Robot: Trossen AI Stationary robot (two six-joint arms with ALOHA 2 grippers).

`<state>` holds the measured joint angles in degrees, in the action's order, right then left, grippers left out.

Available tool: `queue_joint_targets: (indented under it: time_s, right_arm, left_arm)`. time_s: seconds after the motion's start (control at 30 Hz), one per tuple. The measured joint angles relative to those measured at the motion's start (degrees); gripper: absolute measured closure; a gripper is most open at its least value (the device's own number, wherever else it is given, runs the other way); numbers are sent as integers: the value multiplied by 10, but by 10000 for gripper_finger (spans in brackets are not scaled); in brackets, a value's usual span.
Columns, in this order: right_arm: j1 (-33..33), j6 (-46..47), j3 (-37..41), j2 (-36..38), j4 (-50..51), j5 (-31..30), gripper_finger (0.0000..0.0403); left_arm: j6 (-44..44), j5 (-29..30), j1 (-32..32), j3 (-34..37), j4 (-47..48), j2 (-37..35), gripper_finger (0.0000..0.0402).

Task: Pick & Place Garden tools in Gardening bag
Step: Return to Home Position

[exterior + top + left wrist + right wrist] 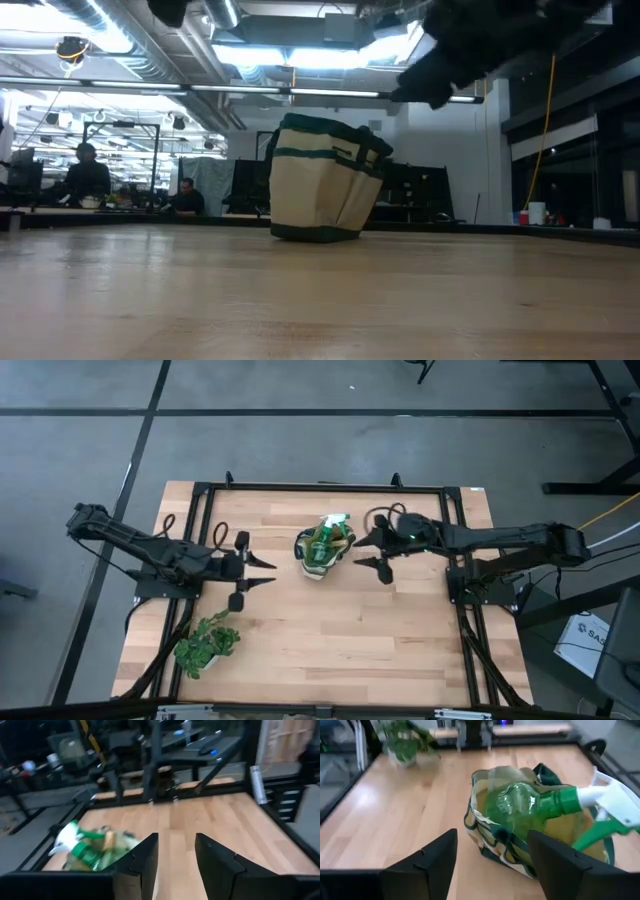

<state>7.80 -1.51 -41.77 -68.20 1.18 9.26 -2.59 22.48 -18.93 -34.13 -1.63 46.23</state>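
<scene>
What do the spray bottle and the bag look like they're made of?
The spray bottle looks like glossy, translucent green plastic: light glints on its body. The bag seems to be soft matte fabric, tan with green trim, its rim slumped and uneven.

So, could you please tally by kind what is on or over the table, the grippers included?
Green spray bottle: 1, lying in the bag
Gardening bag: 1
Leafy plant sprig: 1
Grippers: 2, the left gripper and the right gripper, both open, one on each side of the bag
Total: 5
</scene>
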Motion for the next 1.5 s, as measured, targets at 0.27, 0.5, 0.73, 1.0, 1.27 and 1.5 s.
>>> queue_joint_targets:
  time_s: [0.27,0.5,0.73,1.0,1.27,1.5]
  right_arm:
    - [11,12,156,140,-110,0,170]
    - [11,-7,252,192,-203,0,171]
    - [11,-23,311,223,-293,0,171]
    - [11,-34,325,245,-268,18,171]
    - [11,-39,325,245,-267,20,171]
    - [11,-39,325,245,-267,19,171]
  left_arm:
    - [-17,-25,-25,0,-12,-8,277]
    - [-7,-25,-25,32,-78,-8,277]
    - [2,2,-25,156,-256,-18,277]
    - [37,29,-25,229,-312,-56,277]
    - [-20,35,-25,236,-304,-81,277]
    - [-28,43,-25,236,-303,-81,277]
